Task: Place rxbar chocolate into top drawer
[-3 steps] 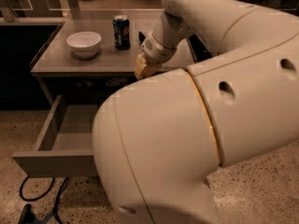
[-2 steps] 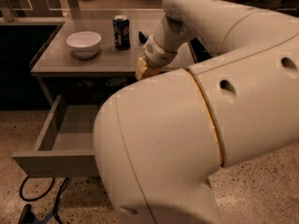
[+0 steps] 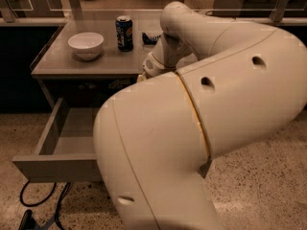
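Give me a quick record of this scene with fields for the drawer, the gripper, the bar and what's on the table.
top drawer: pulled open below the tabletop
gripper: at the table's front edge above the drawer, mostly hidden behind the arm
rxbar chocolate: not visible
table: white bowl, soda can, dark packet behind the wrist
floor: black cable by the drawer front

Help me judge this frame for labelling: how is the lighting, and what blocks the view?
Camera view: dim, warm light; the bowl casts a soft shadow on the tabletop; the open top drawer is shadowed inside; the arm fills the foreground, hiding nearly all of the hand at the tabletop's front edge.
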